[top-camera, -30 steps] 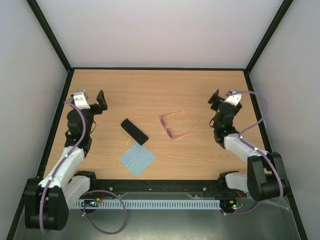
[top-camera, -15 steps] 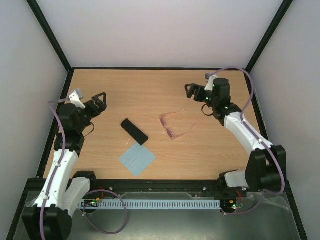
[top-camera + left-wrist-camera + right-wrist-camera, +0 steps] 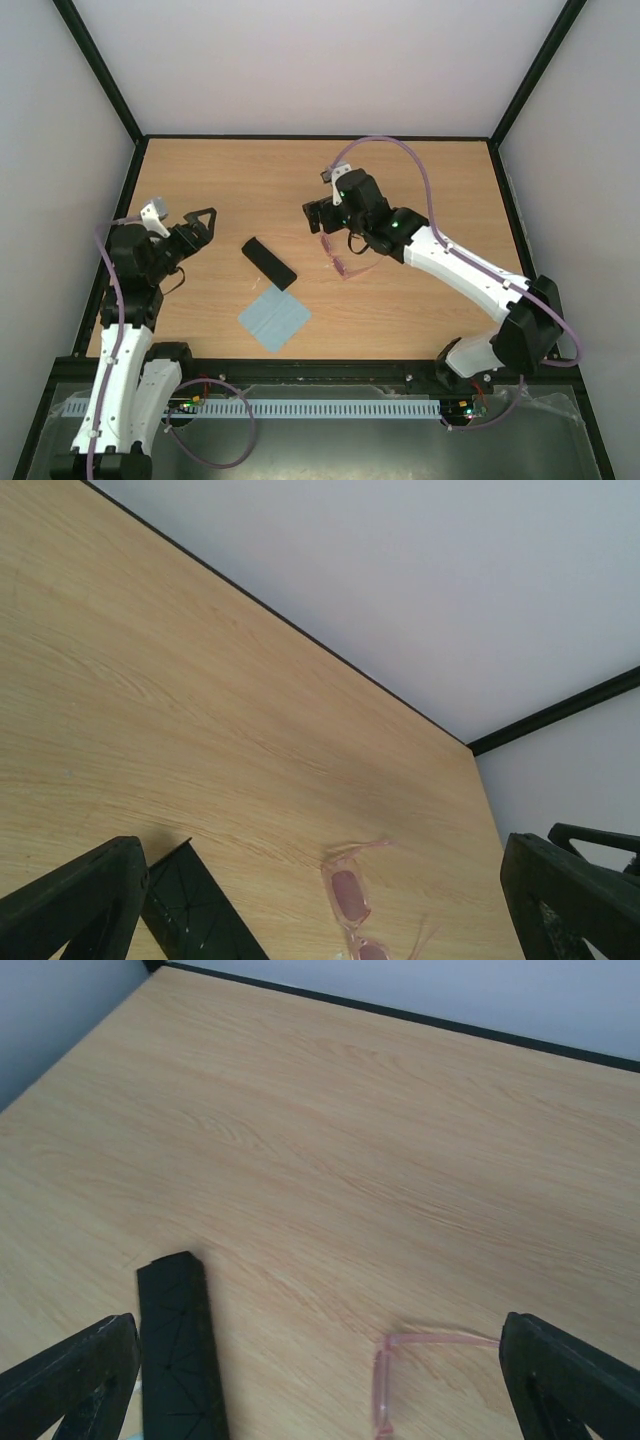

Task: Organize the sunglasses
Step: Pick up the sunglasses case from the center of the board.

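Pink sunglasses lie mid table, lens front running far-to-near. Nearer is the right end effector, spread wide, just on their far side; the left end effector, also spread, sits well apart by the left edge.

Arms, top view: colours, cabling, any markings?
Both alike: white link shells on the left arm and right arm, black joints, black wedge-tipped left gripper and right gripper. A lilac cable loops along each. Small green lights on the right arm. No readable markings.
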